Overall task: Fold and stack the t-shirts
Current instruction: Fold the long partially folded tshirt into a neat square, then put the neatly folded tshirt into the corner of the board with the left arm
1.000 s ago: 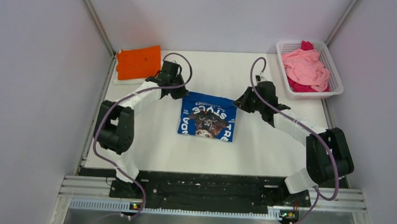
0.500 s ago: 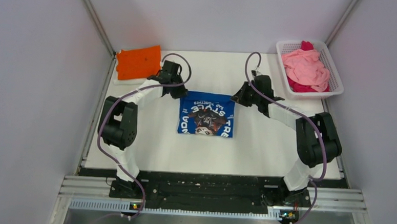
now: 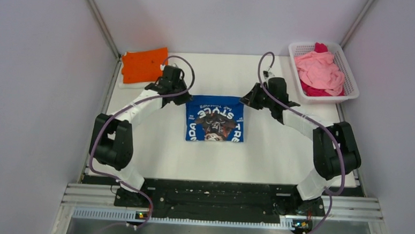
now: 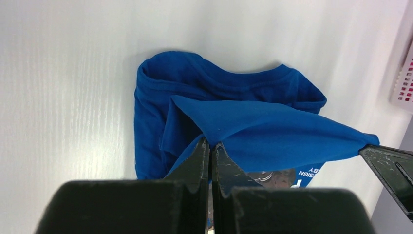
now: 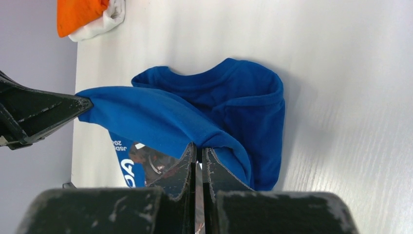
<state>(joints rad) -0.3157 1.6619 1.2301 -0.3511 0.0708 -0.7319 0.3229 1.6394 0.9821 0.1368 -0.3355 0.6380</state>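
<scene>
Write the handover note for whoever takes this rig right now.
Left gripper: shut on one corner of the blue t-shirt.
Right gripper: shut on the other corner; that edge is stretched between them, raised off the table.
Orange t-shirt: folded, far left corner.
Pink and magenta t-shirts: heaped in the white mesh basket, far right.
Done: orange one folded.
Left: finish the blue fold, stack it, then the basket's shirts.

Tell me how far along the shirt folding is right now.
Done: the orange shirt lies folded at the far left corner. In hand: the left gripper and right gripper each pinch an edge of the blue shirt, mid-fold. Left: the pink shirts heaped in the basket.
</scene>
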